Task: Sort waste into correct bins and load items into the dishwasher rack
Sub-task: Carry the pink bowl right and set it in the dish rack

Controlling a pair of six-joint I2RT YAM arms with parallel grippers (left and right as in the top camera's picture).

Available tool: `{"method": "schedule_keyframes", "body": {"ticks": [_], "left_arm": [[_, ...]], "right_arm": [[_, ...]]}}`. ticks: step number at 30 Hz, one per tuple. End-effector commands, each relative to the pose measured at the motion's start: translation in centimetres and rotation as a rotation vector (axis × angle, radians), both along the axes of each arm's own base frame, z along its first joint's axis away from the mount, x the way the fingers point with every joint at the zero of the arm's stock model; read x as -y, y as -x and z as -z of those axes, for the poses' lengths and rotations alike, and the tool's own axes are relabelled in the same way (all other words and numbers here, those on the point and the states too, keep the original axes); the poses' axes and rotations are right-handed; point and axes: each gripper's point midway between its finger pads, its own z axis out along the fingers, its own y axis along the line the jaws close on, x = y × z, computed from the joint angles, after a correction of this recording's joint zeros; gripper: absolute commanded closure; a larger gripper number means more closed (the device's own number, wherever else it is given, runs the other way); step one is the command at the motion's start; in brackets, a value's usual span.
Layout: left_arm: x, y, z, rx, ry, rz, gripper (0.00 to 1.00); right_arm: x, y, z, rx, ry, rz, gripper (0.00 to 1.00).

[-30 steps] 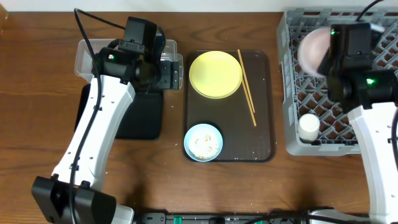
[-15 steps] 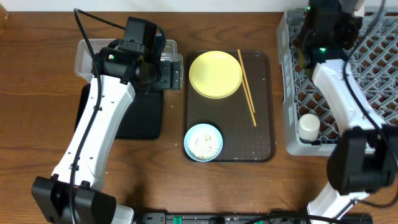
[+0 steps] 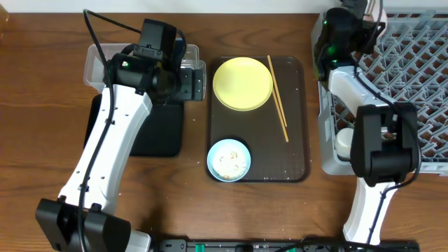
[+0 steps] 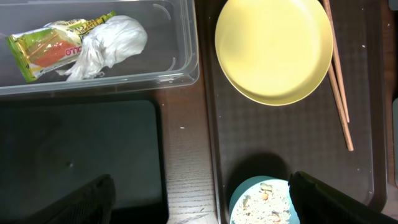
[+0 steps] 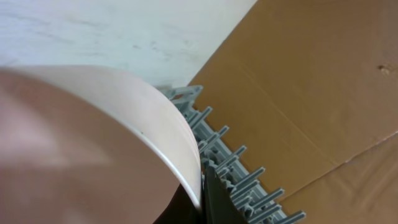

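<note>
Right claw [image 5: 200, 208] clamps the pinkish bowl [image 5: 81, 143] by its rim beside the grey rack [image 5: 242, 180]; left claw [image 4: 205, 199] open.

left arm [image 3: 112, 140] leans forward with the left gripper [image 3: 196, 79] facing down, fingers spread wide, while right arm [image 3: 381, 143] stretches far back, the right gripper [image 5: 200, 202] pinching the white-pinkish bowl [image 5: 93, 143] by its rim.

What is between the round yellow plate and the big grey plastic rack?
A pair of thin wooden chopsticks, lying on the dark brown tray, seen overhead.
</note>
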Motion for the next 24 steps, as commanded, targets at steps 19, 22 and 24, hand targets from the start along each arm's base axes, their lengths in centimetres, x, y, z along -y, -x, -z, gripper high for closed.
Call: {"method": "schedule_keyframes", "body": {"ticks": [19,22,24], "left_arm": [[0.0,-0.1,0.0,0.002,-0.008,0.004,0.09],[0.0,-0.1,0.0,0.002,-0.008,0.004,0.09],[0.0,-0.1,0.0,0.002,-0.008,0.004,0.09]], "right_arm": [[-1.3,-1.0,3.7,-0.088,0.012,-0.048,0.99],[-1.4,-1.1,4.6,-0.112,0.014,-0.05,0.99],[-1.7,-1.1,4.7,-0.119,0.016,-0.056,0.99]]}}
